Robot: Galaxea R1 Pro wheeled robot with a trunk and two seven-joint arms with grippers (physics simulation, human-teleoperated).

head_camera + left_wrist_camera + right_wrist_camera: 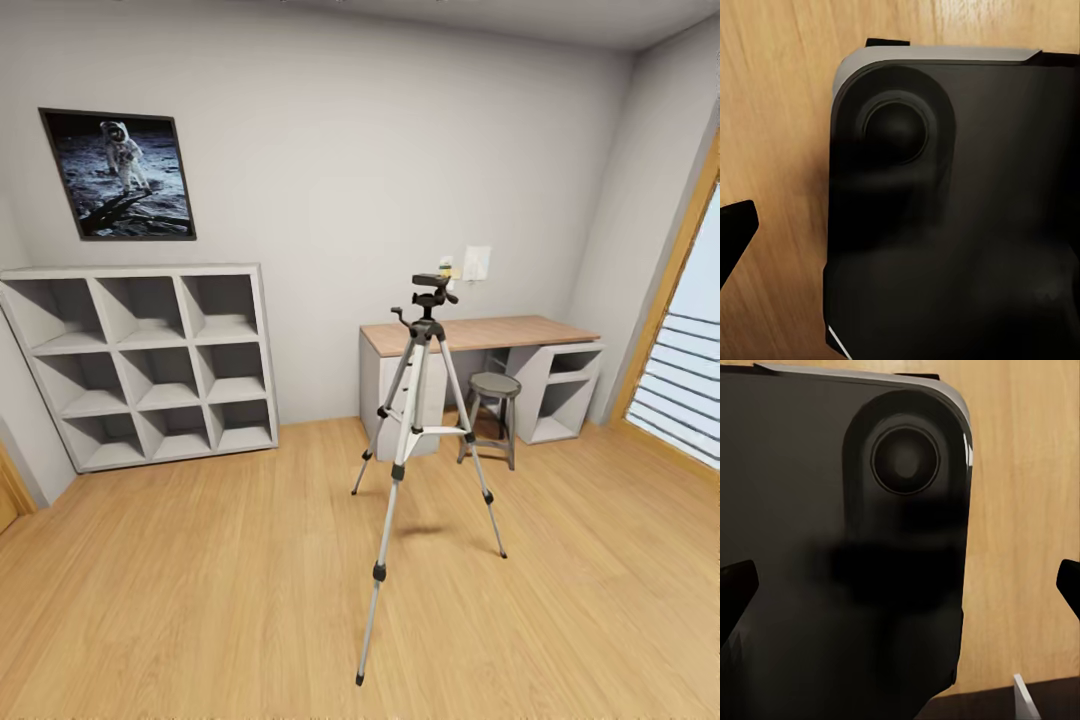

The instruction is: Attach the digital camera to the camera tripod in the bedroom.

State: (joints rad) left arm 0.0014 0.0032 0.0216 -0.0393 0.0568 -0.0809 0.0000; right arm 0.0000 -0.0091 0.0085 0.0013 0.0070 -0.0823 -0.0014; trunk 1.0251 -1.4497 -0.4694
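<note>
the camera tripod point(425, 420) stands on the light wood floor point(200, 600) in the middle of the bedroom, legs spread, in front of the wood-topped bench point(480, 333). its black head point(432, 292) looks bare of any camera, so the attaching seems still to do. small papers are stuck on the wall above the bench, behind the head. the wrist views look down past the robot's dark body at the floor; dark fingertips point(735, 592) show at the edges, spread wide and holding nothing on the right; the left gripper's state i cannot tell.
</note>
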